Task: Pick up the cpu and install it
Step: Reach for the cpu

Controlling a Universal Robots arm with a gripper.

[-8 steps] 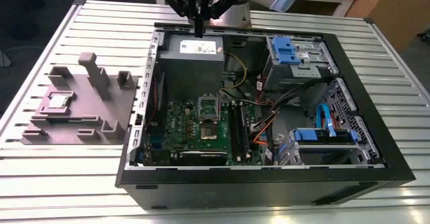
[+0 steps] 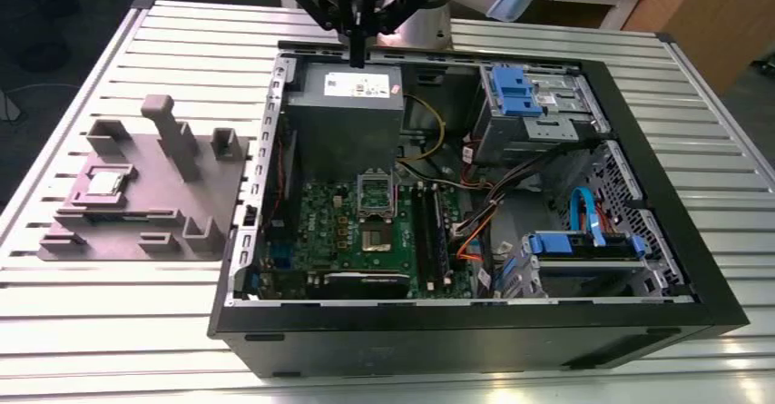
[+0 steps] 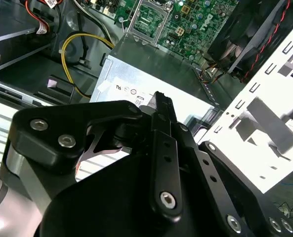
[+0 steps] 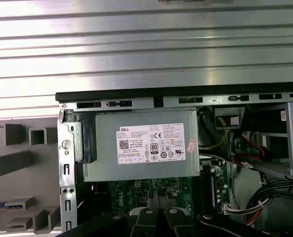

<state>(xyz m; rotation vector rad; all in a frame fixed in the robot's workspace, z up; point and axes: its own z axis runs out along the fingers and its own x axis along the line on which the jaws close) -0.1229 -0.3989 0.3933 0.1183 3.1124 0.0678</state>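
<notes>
The cpu (image 2: 107, 182), a small silver square chip, lies flat on a grey holder block (image 2: 158, 213) at the exterior view's left, outside the computer case. My gripper (image 2: 358, 57) hangs over the case's far edge, above the grey power supply box (image 2: 345, 104), well away from the cpu. Its black fingers (image 3: 162, 106) are pressed together with nothing between them. The motherboard's socket (image 2: 376, 195) stands with its metal frame lifted, in the middle of the green board; it also shows in the second wrist view as the socket (image 3: 146, 17).
The open black computer case (image 2: 678, 241) takes up the middle of the slatted metal table (image 2: 109, 331). Inside are black RAM sticks (image 2: 430, 231), blue drive brackets (image 2: 515, 91) and loose cables (image 2: 485, 213). The holder block has upright posts (image 2: 163, 132).
</notes>
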